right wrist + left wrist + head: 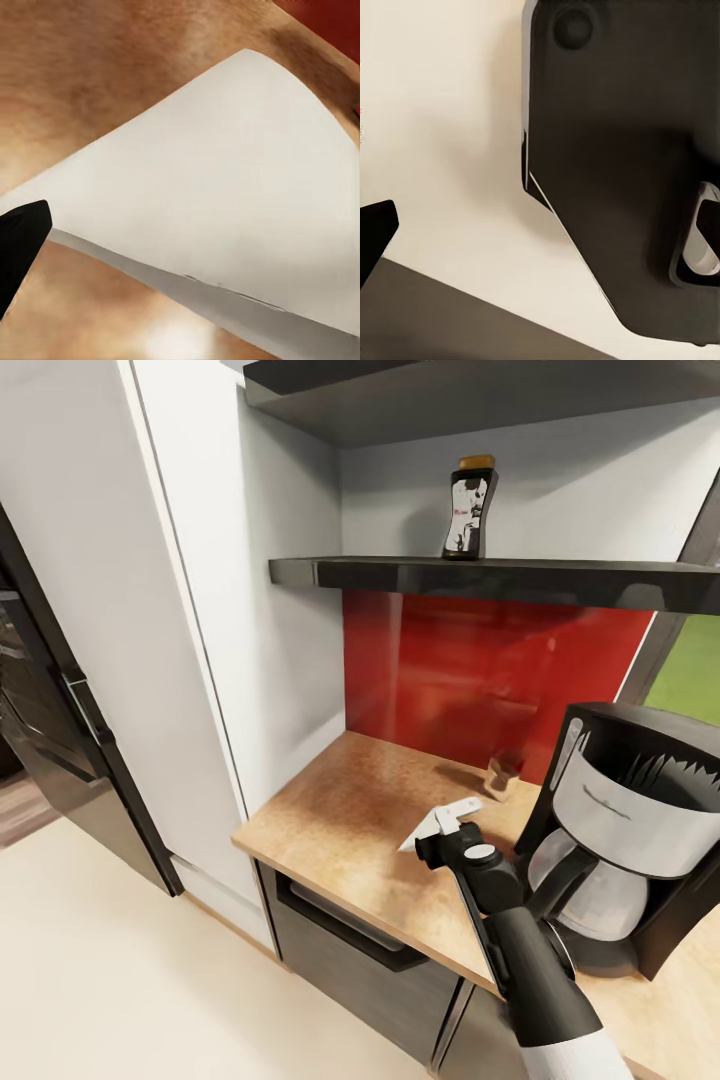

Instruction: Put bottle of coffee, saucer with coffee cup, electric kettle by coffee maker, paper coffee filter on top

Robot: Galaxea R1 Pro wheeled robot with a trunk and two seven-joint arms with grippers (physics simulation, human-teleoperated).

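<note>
The right hand (452,834) sits low over the counter (340,810), just left of the coffee maker (625,840), with the white paper coffee filter (440,822) at its tip. In the right wrist view the filter (225,195) spreads wide across the tan surface, one dark finger (19,240) at its edge. Whether the fingers are pinched on the paper or merely resting against it, I cannot tell.

The main risk is the grip itself: the paper is thin and lies nearly flat, so a pinch on one edge may slide off, or crumple and fold the cone as it lifts. A loosely held filter could also flutter off on the way up to the top of the coffee maker (a short but climbing path). The arm's elbow runs close beside the glass carafe (590,890), so a careless swing could knock the machine and shift it.

The bottle of coffee (470,508) stands upright on the kitchen shelf (400,573), well above, not yet brought down.

The left wrist view shows a dark panel (630,150) over pale floor; the left hand's state cannot be judged.
</note>
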